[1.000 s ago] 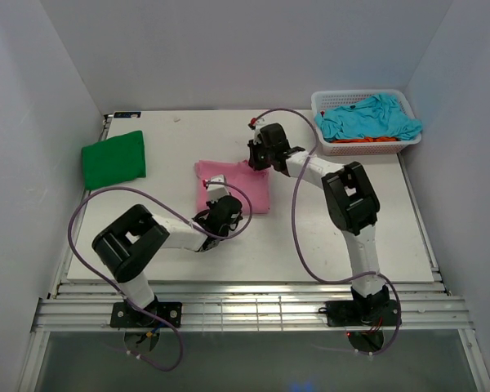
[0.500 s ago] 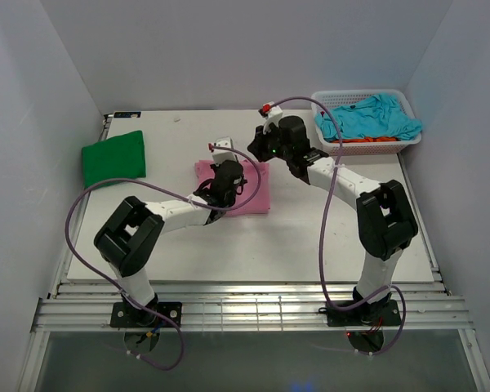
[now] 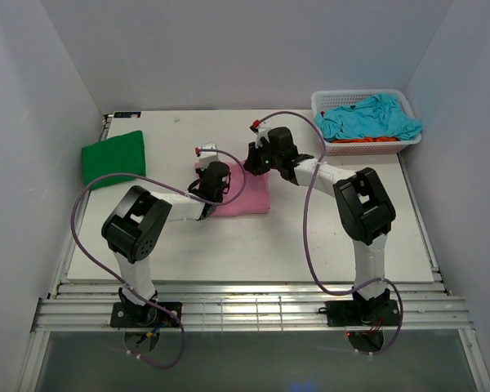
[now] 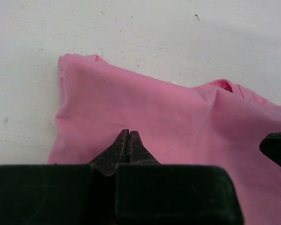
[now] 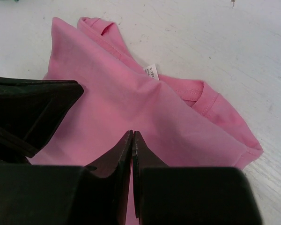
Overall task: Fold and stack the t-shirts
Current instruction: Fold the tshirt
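A folded pink t-shirt [image 3: 249, 194] lies mid-table, smooth, with its collar and label showing [image 5: 152, 71]. My left gripper [image 3: 217, 181] is shut and rests low over the shirt's left part [image 4: 145, 112], with no cloth between its jaws. My right gripper [image 3: 256, 161] is also shut, low over the shirt's far edge [image 5: 107, 108], facing the left gripper [image 5: 30, 112]. A folded green t-shirt [image 3: 113, 158] lies at the far left. A crumpled turquoise t-shirt [image 3: 367, 118] lies on top of an orange one [image 3: 367, 140] at the far right.
The turquoise and orange shirts lie in a white mesh basket [image 3: 327, 145] at the table's far right corner. White walls close in the table on three sides. Purple cables loop from both arms over the near table.
The left gripper has shifted a little left over the pink shirt and both grippers stay shut. The right gripper has risen a little over the shirt's far edge. The shirt lies flat.
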You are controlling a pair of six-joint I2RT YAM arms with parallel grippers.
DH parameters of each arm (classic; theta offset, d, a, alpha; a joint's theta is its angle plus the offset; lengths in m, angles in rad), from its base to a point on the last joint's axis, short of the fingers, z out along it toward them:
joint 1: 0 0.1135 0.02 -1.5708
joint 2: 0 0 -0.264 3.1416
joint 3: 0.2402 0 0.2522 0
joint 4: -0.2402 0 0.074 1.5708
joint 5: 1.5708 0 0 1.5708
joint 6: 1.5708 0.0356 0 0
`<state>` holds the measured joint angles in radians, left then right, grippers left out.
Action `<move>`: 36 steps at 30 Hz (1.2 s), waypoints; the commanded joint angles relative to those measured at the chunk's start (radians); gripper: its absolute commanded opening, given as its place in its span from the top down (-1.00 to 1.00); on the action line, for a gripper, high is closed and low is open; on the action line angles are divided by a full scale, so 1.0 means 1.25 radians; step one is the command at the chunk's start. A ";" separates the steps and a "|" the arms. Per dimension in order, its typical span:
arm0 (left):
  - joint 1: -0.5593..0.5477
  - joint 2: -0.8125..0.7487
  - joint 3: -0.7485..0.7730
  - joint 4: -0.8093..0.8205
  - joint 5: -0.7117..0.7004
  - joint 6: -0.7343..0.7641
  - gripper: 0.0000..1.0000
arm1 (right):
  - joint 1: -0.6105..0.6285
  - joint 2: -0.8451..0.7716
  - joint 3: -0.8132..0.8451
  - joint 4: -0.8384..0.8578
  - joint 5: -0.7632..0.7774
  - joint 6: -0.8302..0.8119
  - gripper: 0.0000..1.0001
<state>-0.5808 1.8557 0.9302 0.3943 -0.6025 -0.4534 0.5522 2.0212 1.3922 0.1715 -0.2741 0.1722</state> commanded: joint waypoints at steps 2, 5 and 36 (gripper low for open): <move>0.013 -0.001 0.030 0.037 0.016 0.025 1.00 | 0.004 0.025 0.073 -0.001 -0.022 0.006 0.84; 0.023 0.014 0.044 0.045 0.022 0.035 1.00 | 0.003 0.052 0.097 -0.011 -0.018 0.003 0.85; 0.117 0.123 0.073 0.064 0.064 0.036 1.00 | -0.042 0.146 0.113 -0.070 0.068 0.001 0.85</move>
<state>-0.4477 2.0136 1.0084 0.4801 -0.5274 -0.4061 0.5182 2.1742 1.5284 0.1036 -0.2134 0.1745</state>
